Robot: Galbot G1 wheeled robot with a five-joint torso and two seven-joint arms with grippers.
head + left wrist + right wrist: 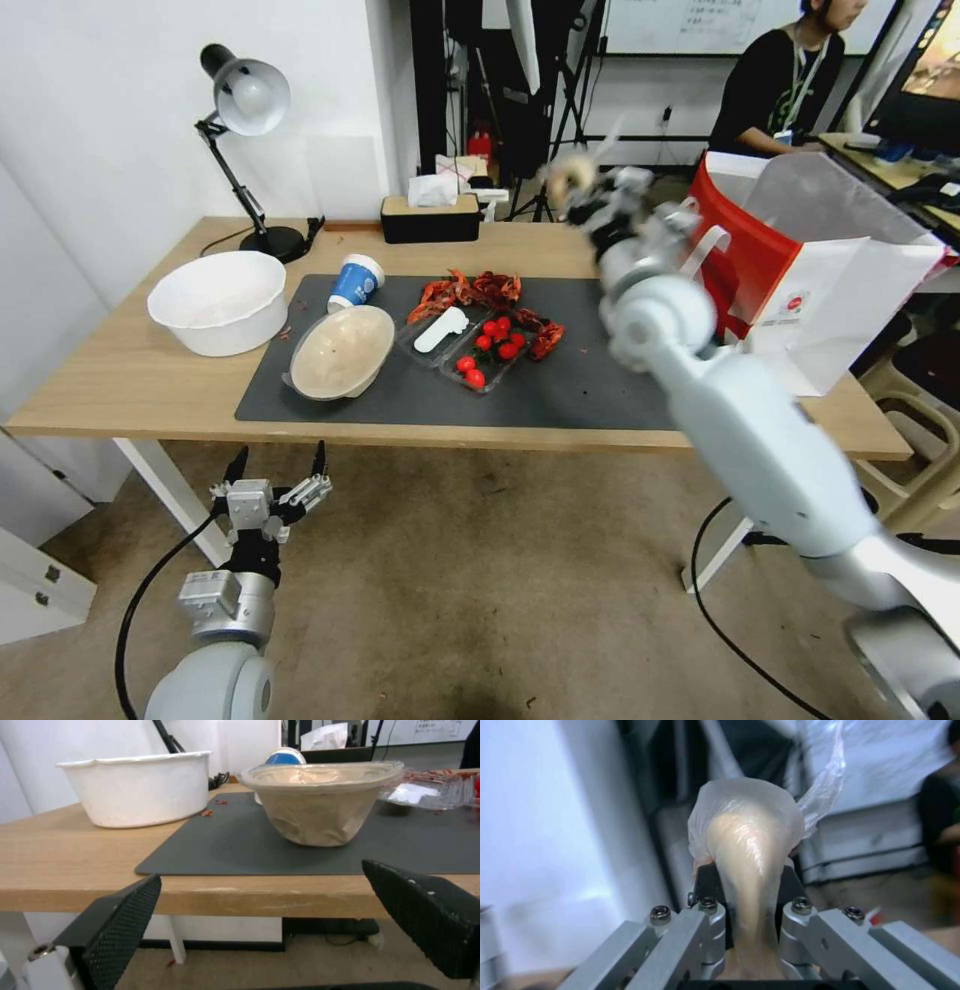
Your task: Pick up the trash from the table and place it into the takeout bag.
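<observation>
My right gripper (588, 192) is raised over the table's far right, just left of the red-and-white takeout bag (800, 270). It (750, 885) is shut on the clear bag with the beige ball (750, 828), which also shows at the fingertips in the head view (572, 174). On the dark mat (570, 395) stand the beige lidded bowl (342, 352) (320, 802) and, behind it, the blue-and-white paper cup (355, 282) (284, 757). My left gripper (278, 472) (275, 915) is held open just in front of the table's front edge (130, 385), facing the bowl.
A large white basin (218, 300) (140, 789) sits left of the mat. Clear trays with cherry tomatoes (485, 352) and red crayfish shells (480, 290) lie mid-mat. A desk lamp (245, 110) and a tissue box (432, 215) stand at the back edge.
</observation>
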